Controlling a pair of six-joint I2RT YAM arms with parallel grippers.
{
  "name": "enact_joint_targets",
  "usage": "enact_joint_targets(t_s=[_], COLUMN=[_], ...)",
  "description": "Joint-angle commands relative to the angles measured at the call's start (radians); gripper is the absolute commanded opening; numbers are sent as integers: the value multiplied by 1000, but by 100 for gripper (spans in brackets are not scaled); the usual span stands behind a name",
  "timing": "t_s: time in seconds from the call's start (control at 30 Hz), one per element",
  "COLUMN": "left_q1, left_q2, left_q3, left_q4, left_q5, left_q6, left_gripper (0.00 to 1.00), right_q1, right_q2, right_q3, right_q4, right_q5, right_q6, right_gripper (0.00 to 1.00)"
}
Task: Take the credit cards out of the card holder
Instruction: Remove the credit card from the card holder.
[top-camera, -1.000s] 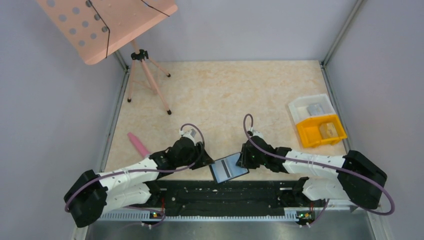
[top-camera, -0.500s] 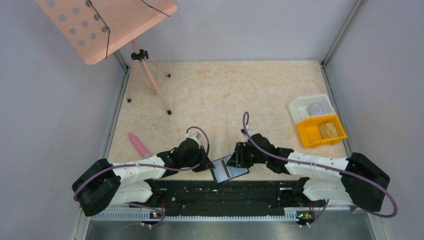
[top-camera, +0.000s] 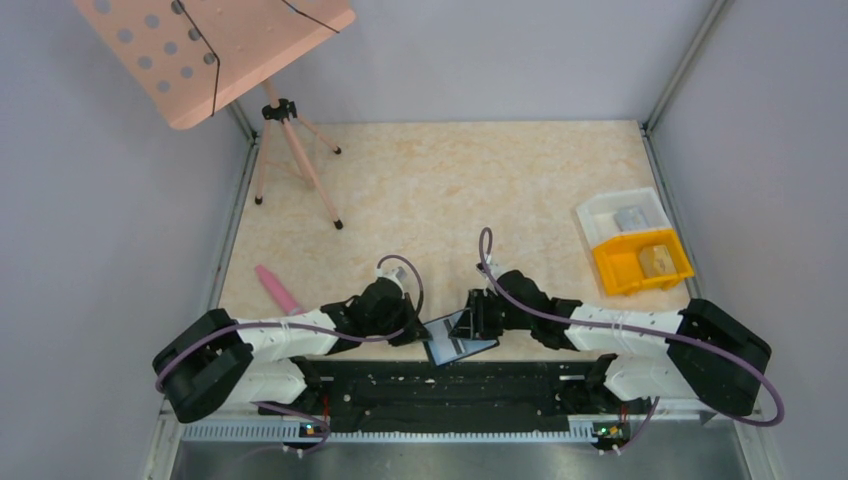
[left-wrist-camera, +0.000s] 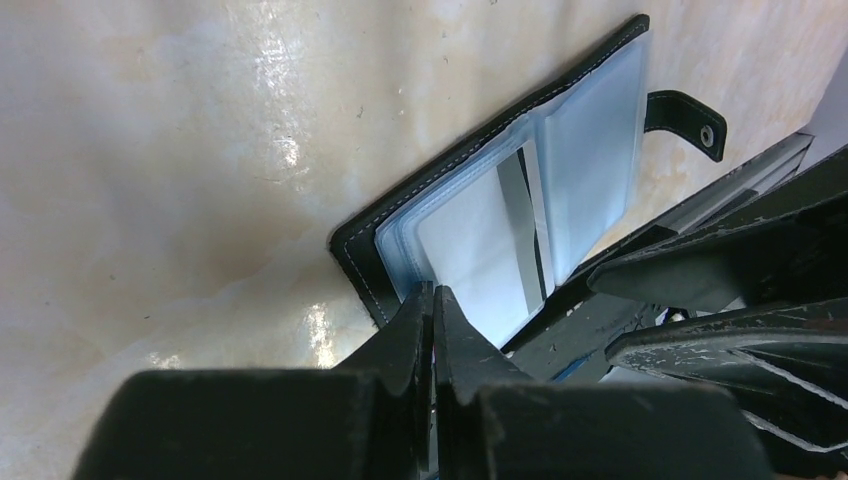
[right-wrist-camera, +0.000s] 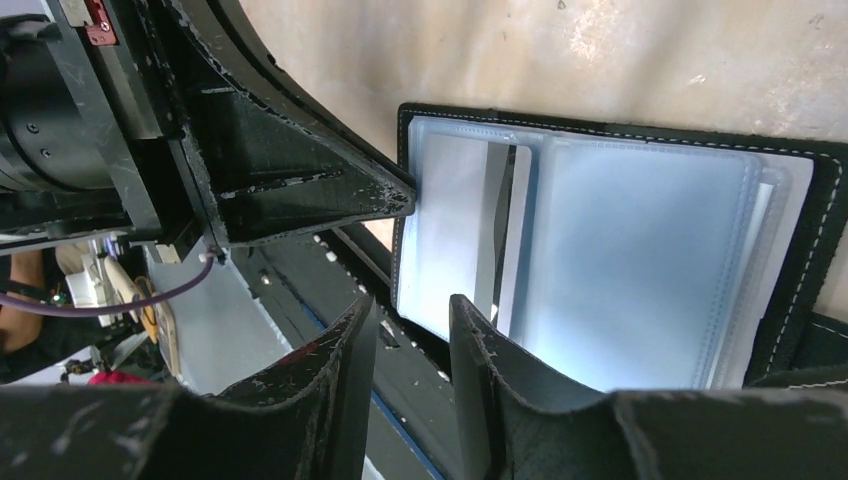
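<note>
Card holder (top-camera: 458, 338) lies open at the tabletop's (top-camera: 450, 190) near edge, long axis running from one claw to the other. Left claw (left-wrist-camera: 432, 300) is closed tight at its sleeve corner; whether it pinches plastic is unclear. Right claw (right-wrist-camera: 412, 320), narrowly parted and empty, faces the striped card (right-wrist-camera: 505, 230). Both arms reach low, converging.

The left gripper (left-wrist-camera: 433, 293) hides a corner of the card holder (left-wrist-camera: 480, 250).
</note>
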Motion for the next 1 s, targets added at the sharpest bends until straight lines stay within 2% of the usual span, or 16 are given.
enact_joint_targets(t_s=[0.0, 0.17, 0.6, 0.97], left_q1=[-9, -15, -26, -32], left_q2=[26, 53, 89, 92], left_q3=[15, 18, 30, 37], left_q4=[21, 28, 2, -6], left_q5=[-23, -30, -54, -64], left_q6=[7, 7, 10, 8], left_gripper=[2, 1, 1, 1], right_q1=[-8, -9, -14, -81], right_q2=[5, 26, 51, 40], right_q3=[-25, -23, 14, -19], right_q4=[79, 85, -28, 9], right_q5=[-20, -30, 86, -2], right_q6=[-9, -12, -67, -86], right_gripper=[33, 33, 34, 34])
